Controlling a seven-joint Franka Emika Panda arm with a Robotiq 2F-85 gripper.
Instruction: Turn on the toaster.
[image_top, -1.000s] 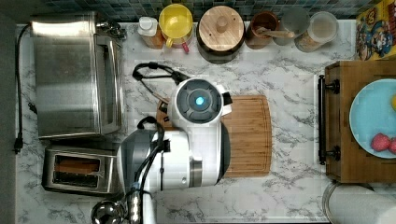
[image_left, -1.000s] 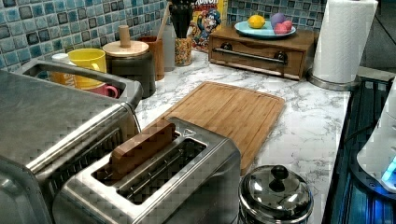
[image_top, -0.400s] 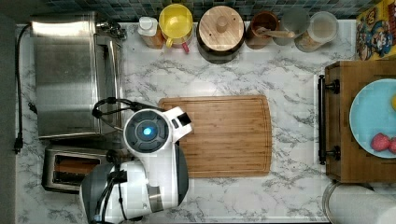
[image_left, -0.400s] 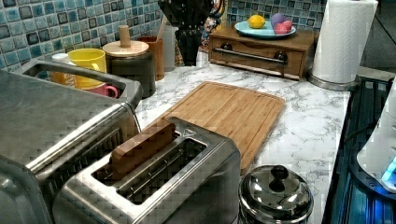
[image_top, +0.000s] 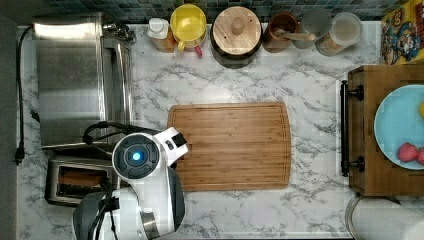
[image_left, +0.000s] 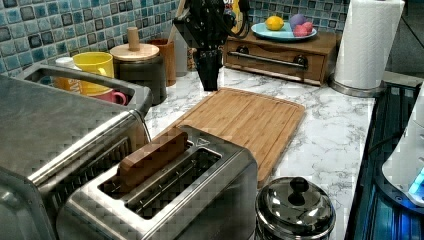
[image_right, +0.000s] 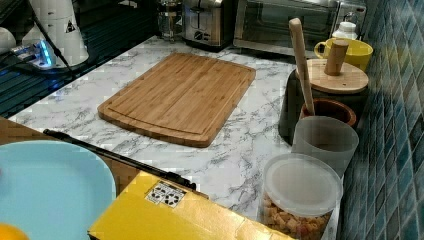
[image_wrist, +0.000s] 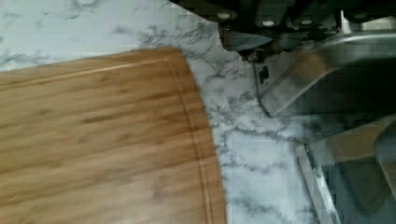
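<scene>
Marble counter (image_top: 250, 80) runs below a blue tiled wall. In the top view, the toaster (image_top: 75, 180) sits at about 8 o'clock, with the toaster oven (image_top: 75, 80) just beyond it at 10 o'clock. In the left view a brown slice (image_left: 152, 157) stands in one slot and looks unlowered, so the toaster is probably not on yet.

The arm (image_top: 137, 157) has travelled toward 8 o'clock across the top view. A second ago its wrist hung over the board's (image_top: 235, 145) 9 o'clock edge; now it covers the toaster's board-facing end, where the right view shows dark controls. In the left view the gripper (image_left: 207, 75) has come down from the upper edge to hang over the board's far corner, apart from the toaster. Whether the gripper is clenched or released I cannot tell; it grasps nothing visible.

This move looks like the approach. Judging by it, lining up over the lever and pressing down remain to be done.
</scene>
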